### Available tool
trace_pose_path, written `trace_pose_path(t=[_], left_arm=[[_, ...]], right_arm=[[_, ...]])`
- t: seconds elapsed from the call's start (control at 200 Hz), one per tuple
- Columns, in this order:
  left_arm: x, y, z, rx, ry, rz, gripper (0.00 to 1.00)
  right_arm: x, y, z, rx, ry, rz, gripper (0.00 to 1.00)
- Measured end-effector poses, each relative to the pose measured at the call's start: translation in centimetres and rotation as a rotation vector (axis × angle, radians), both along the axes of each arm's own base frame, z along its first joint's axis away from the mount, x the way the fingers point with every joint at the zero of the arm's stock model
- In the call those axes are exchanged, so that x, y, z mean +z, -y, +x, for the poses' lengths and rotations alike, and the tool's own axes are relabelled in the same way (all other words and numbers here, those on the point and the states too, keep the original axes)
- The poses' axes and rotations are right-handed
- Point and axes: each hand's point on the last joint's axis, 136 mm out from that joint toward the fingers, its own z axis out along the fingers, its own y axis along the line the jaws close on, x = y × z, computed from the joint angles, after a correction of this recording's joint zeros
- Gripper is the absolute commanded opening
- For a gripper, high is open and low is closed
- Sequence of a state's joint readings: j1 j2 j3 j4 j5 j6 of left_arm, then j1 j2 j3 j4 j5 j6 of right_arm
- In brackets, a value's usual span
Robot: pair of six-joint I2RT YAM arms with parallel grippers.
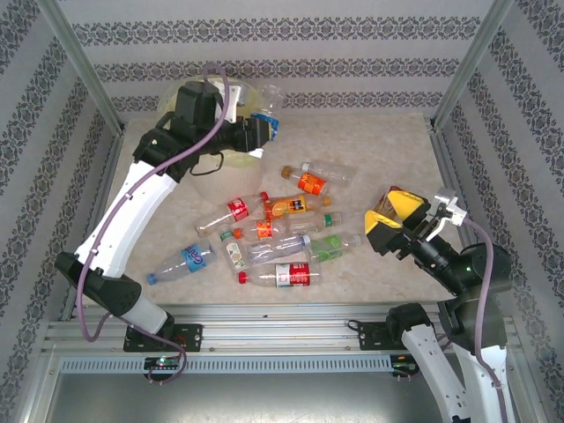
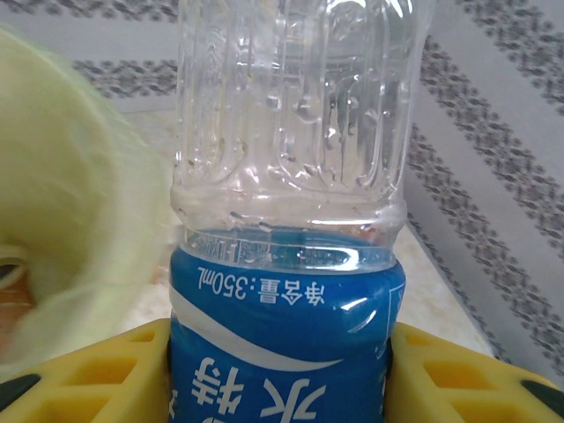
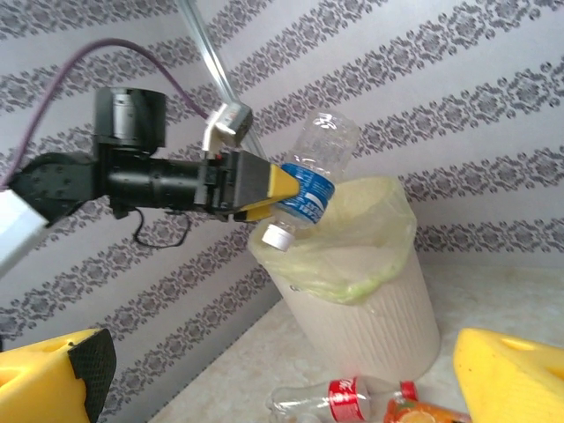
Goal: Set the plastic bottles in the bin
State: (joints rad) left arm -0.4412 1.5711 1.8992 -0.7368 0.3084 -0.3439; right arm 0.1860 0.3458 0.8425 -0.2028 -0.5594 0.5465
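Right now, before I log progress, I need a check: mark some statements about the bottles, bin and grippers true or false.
1. The left gripper grips a blue-labelled bottle. True.
2. Its cap points up. False: it points down, near the bin.
3. The right gripper holds a bottle. False: it is open and empty.
4. Several bottles lie on the table. True.
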Motion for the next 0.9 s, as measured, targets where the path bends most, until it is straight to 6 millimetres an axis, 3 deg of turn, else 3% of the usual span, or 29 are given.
trace_pose_path(t=[0.18, 0.405, 0.644, 0.899], left_arm=[[0.2, -3.0, 3.4, 0.085, -0.007, 0.067, 0.46], [-0.7, -5.8, 6.5, 0.165, -0.022, 0.168, 0.45], [-4.3, -8.6, 9.3, 0.233, -0.091, 0.286, 0.45], [-9.1, -9.9, 10.9, 0.245, -0.2, 0.378, 0.46]], right_arm=[[1.3, -0.4, -0.1, 0.031, 0.033, 0.034, 0.98], [1.4, -0.8, -0.2, 0.061, 0.021, 0.047, 0.98], [1.3, -1.0, -0.1, 0.071, 0.014, 0.047, 0.98], [0.8, -1.1, 0.0, 0.071, -0.009, 0.042, 0.98]])
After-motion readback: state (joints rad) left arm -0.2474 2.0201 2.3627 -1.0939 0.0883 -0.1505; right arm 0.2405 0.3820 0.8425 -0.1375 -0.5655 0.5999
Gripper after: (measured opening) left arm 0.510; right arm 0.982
